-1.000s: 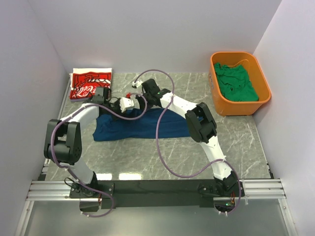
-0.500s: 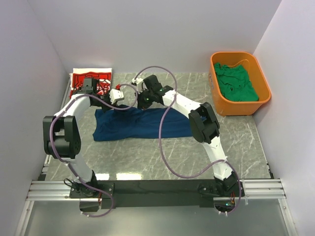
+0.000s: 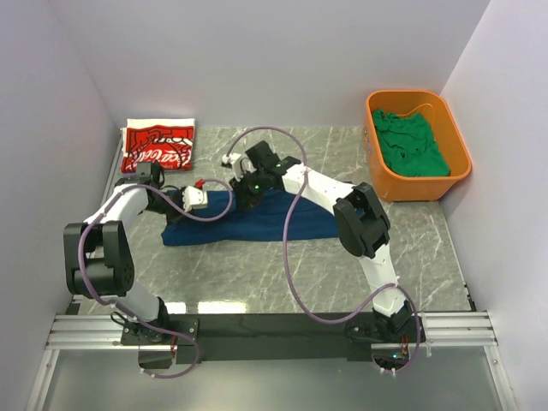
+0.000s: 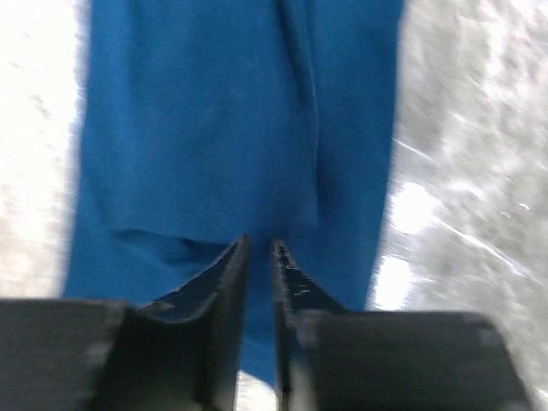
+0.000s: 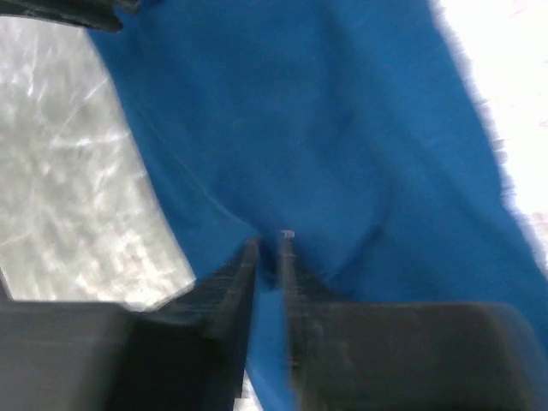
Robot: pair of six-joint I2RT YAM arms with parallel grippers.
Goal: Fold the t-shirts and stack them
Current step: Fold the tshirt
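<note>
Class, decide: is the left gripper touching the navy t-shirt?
Not touching. In the left wrist view the left gripper hovers empty over the navy t-shirt, jaws nearly shut.

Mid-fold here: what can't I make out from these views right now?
Top view: both arms cover the blue t-shirt's far edge around the left claw and right claw.
Both wrist views: motion-blurred, shirt cropped by frame edges.
Top view: the green t-shirt is bunched in the orange tub, shape unreadable.

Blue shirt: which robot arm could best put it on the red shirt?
Probably left. The left gripper hovers empty over the blue shirt at the end nearest the red shirt; the right gripper is farther.
</note>
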